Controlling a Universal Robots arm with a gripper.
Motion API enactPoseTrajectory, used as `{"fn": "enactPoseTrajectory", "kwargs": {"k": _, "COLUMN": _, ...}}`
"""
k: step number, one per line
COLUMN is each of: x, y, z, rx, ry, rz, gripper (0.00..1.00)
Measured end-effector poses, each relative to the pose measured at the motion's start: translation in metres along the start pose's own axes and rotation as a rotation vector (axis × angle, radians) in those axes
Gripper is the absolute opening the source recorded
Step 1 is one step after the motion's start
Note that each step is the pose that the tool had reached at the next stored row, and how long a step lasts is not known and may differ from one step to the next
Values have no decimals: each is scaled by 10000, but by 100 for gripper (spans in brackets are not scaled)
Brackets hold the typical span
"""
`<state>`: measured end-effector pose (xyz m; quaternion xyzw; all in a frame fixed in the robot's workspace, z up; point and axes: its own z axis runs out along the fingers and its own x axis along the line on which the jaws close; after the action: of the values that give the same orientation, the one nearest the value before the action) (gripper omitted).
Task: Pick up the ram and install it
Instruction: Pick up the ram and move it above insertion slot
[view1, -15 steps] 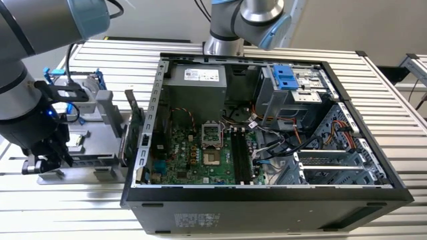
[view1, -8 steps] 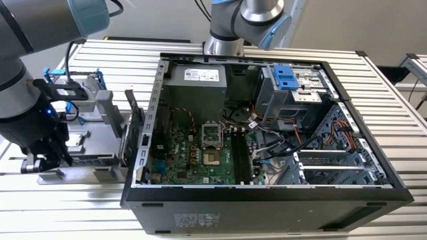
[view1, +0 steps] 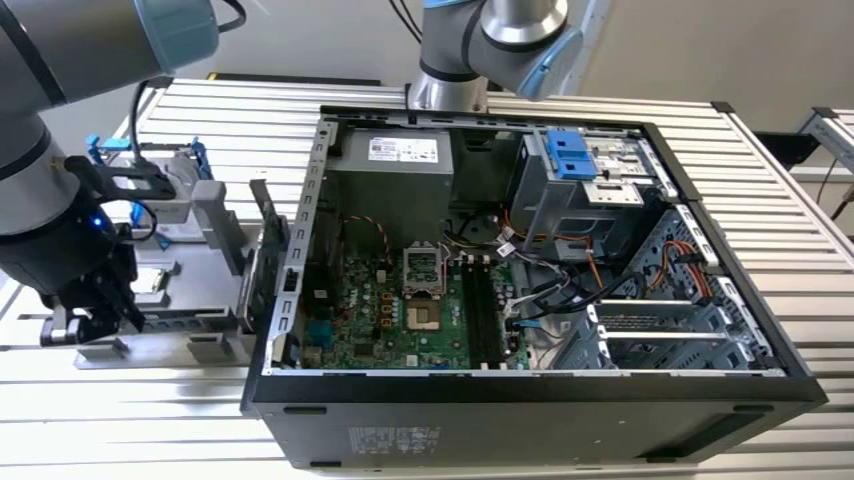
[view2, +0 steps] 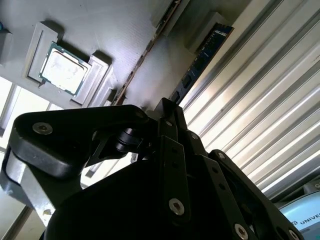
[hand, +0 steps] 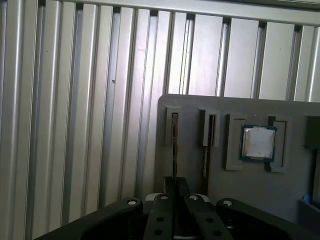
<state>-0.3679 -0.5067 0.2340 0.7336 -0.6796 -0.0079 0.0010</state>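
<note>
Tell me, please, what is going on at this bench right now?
A Universal Robots arm is working over a flat grey parts tray that sits beside an open black computer case. Its black gripper is holding the ram, a long, thin, dark blue-green memory stick raised above its tray slot. A square silver processor chip lies on the same tray. The ram is now lifted out, and the case's black memory slots look unfilled.
</note>
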Motion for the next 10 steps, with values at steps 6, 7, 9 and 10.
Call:
{"fn": "enactPoseTrajectory", "kwargs": {"k": 6, "x": -1, "y": 0, "z": -32, "rx": 4, "ry": -3, "rz": 64, "gripper": 0}}
{"fn": "enactPoseTrajectory", "kwargs": {"k": 7, "x": -1, "y": 0, "z": -38, "rx": 4, "ry": -3, "rz": 80, "gripper": 0}}
{"fn": "enactPoseTrajectory", "kwargs": {"k": 9, "x": -1, "y": 0, "z": -46, "rx": 6, "ry": -5, "rz": 126, "gripper": 0}}
{"fn": "enactPoseTrajectory", "kwargs": {"k": 10, "x": -1, "y": 0, "z": -52, "rx": 5, "ry": -4, "rz": 151, "gripper": 0}}
